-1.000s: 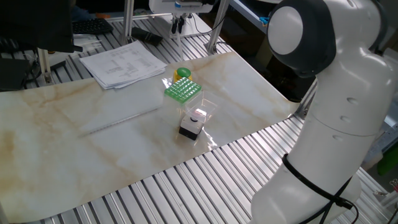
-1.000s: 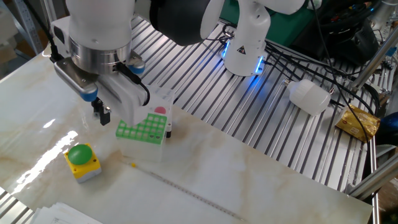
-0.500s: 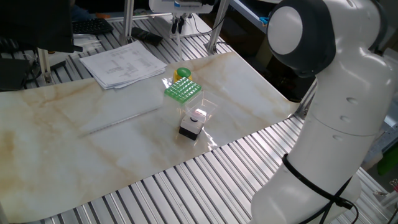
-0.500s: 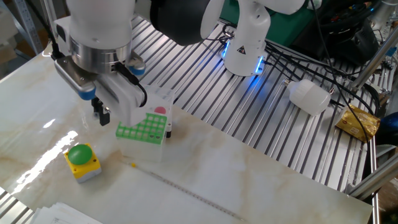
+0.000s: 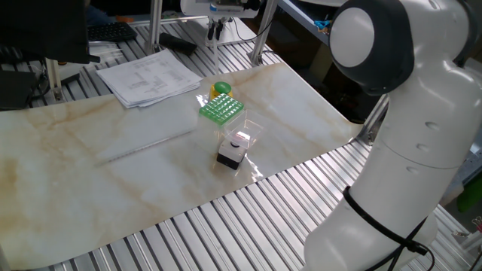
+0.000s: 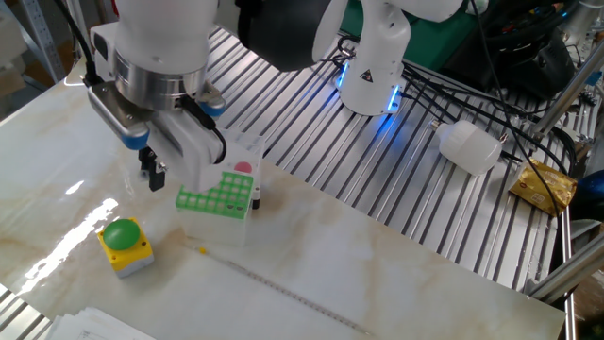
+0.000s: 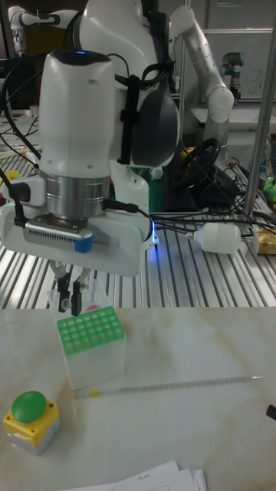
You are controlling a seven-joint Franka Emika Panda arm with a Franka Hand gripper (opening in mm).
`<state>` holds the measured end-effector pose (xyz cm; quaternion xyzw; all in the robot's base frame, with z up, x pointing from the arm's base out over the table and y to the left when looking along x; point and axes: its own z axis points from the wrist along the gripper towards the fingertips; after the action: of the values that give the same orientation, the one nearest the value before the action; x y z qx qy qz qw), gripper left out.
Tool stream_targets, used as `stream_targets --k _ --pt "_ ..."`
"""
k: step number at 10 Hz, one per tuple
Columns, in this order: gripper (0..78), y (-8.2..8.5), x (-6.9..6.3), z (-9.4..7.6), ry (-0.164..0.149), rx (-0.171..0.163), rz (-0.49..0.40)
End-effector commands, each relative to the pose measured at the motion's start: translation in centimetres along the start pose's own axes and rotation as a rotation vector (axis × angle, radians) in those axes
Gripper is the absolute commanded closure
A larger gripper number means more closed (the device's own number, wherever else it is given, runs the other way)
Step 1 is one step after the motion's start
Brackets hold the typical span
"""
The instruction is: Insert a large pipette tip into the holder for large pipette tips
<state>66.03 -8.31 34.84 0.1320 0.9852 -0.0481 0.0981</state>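
Observation:
The holder for large pipette tips [image 5: 221,110] [image 6: 219,195] [image 7: 90,333] is a green gridded rack on a clear base, standing on the marble sheet. My gripper [image 6: 151,174] [image 7: 68,295] [image 5: 216,28] hangs well above the table, beside the rack's far-left corner. Its fingers stand close together with only a narrow gap. A thin pale sliver that I take for the large pipette tip [image 5: 217,49] hangs down from them. It is too faint to make out in the other views.
A green button on a yellow box [image 6: 123,242] [image 7: 30,415] sits next to the rack. A black-and-white box in a clear case [image 5: 235,148] stands on the rack's other side. A long thin clear pipette [image 7: 169,385] lies on the sheet. Papers [image 5: 151,77] lie further off.
The arm's upper body has shifted slightly sideways. The gripper has stayed almost where it was beside the rack. Nothing on the table moved.

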Motion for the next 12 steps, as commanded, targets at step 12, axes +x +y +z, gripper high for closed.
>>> stream_targets --k 12 --pt "76.4 -3.0 1.0 -4.8 -0.123 0.003 0.038"
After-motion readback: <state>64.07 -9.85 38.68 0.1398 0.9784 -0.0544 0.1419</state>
